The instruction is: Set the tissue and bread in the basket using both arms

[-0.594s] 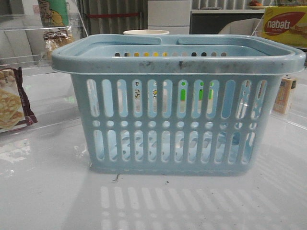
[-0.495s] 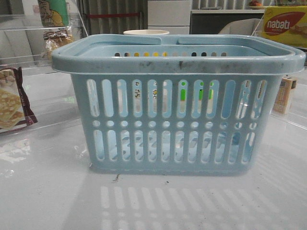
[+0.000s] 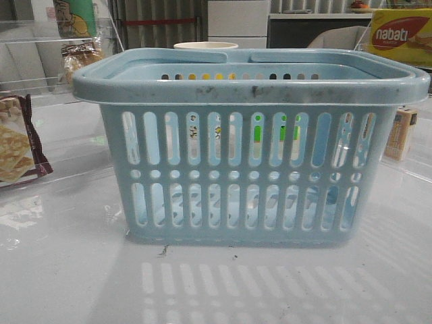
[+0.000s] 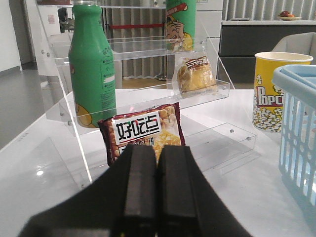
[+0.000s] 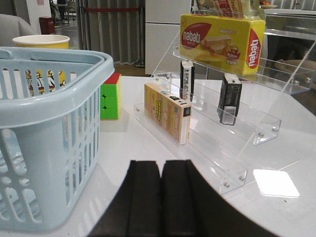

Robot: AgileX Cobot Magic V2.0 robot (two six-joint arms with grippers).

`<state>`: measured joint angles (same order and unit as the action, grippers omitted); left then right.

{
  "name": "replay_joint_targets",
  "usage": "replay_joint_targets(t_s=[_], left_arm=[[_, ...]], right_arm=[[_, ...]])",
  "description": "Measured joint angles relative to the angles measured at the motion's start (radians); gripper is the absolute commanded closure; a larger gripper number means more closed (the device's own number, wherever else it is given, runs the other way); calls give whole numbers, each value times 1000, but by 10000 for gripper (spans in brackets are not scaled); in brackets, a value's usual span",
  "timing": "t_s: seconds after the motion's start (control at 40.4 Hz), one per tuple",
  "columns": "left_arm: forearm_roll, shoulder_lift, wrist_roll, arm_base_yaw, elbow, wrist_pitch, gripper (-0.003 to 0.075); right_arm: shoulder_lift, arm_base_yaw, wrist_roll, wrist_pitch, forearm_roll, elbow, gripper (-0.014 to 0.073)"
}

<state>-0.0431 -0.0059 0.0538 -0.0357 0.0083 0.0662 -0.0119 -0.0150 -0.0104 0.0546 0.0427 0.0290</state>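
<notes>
Front view: basket mid-table, sides apparently unobstructed.

Readable print on the packaging

The yellow box reads "nabati" in white on red ovals, on its front and its end; the same word shows on it in the front view. The yellow cup reads "Popco", cut off by the basket. The snack packet bears Chinese characters on a white label.
</notes>
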Motion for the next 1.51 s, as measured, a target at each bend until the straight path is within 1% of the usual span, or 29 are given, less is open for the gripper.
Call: replay_joint_targets(t_s=[0.248,0.322,0.446,0.619,0.743,0.842,0.99,1.114,1.262,1.361,1.51], left_arm=[[0,0,0,0,-6,-59,629],[0,0,0,0,-33,-59,629],[0,0,0,0,-124,-38,629],[0,0,0,0,-294,41,629],[0,17,0,0,-416,85,629],[0,82,0,0,-512,112,629],[0,211,0,0,-638,221,629],[14,331,2,0,-707,350,629],[56,457,2,0,-716,492,629],[68,536,2,0,-716,572,629],[70,619,2,0,-716,623,629]], right_arm=[[0,0,0,-25,18,-3,540],[0,0,0,-9,18,-38,540],[0,0,0,40,20,-147,540],[22,0,0,130,13,-328,540],[108,0,0,194,-4,-458,540],[196,0,0,250,-7,-552,540],[336,0,0,355,-8,-672,540],[443,0,0,453,-13,-716,540],[555,0,0,563,-29,-720,540],[618,0,0,603,-31,-720,540],[691,0,0,648,-33,-720,540]])
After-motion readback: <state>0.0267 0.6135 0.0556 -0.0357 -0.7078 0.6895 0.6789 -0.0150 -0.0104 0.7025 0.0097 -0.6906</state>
